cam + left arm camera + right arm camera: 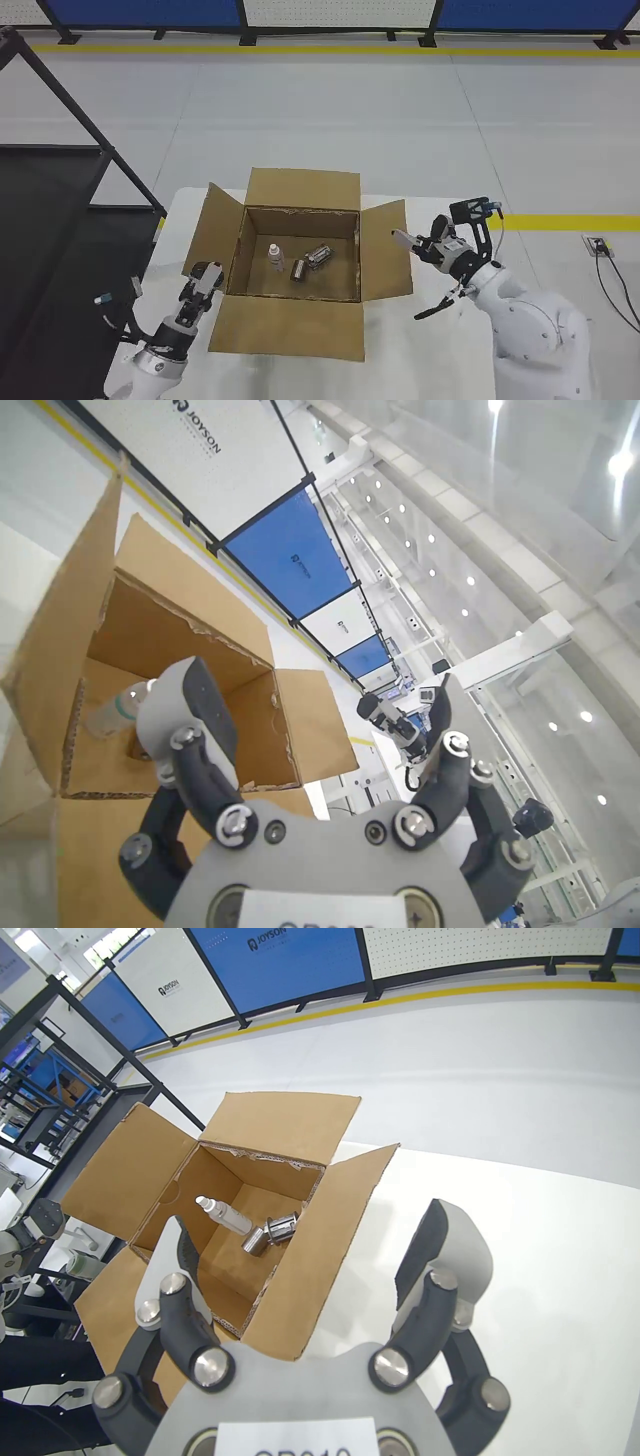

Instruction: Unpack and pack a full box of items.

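Note:
An open cardboard box [300, 188] stands on the white table with its four flaps spread. On its floor lie a small white bottle [275, 256] and two metal cylinders [300, 269] [318, 255]. The right wrist view looks down into the box [280, 1123] at the bottle [225, 1215] and the cylinders [255, 1243] [282, 1227]. My left gripper [205, 277] [320, 682] is open and empty outside the box's near left corner; the bottle [112, 712] shows past one finger. My right gripper [408, 275] [306, 1220] is open and empty beside the right flap.
A black metal rack [60, 230] stands close to the table's left side. Bare table [420, 350] lies in front of the box and to its right. Beyond the table, the floor carries a yellow line [560, 222].

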